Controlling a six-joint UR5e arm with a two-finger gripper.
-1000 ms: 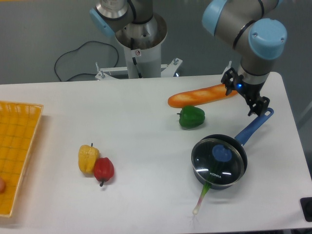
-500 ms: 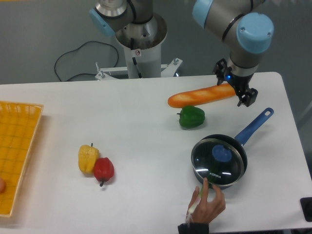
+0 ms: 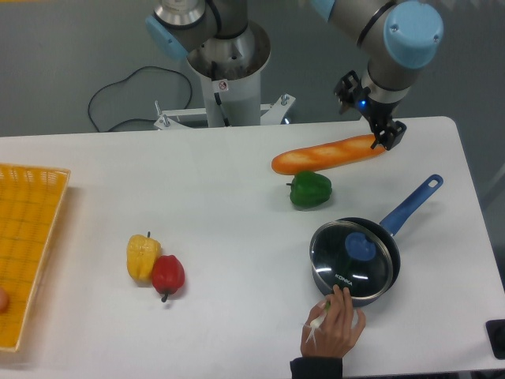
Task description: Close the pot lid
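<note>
Lid (image 3: 353, 254) is seen askew on pot (image 3: 371, 294), shifted to the left, pot rim showing beyond it at upper right, blue knob slightly up-right of centre. A gap is made out at the upper right, though the far edge is hard to judge at this angle. Pot sits on bench (image 3: 237, 213) at right front, blue handle pointed up-right toward the bench edge.

Task is judged not yet done: lid on but askew, still to be seated.

Tool (image 3: 386, 132) is raised well clear of the pot, above the right end of the baguette (image 3: 327, 154). Nothing is held between the fingers; a gap appears to be seen, so it is read as open and empty, with moderate confidence given the small size.

A human hand (image 3: 334, 329) is in frame at the bench front edge, touching or picking at a green-and-white stalk (image 3: 319, 320) just beside the pot's near rim. Contact between hand and pot cannot be confirmed.

Green pepper (image 3: 310, 190) sits between baguette and pot, apart from both.
</note>
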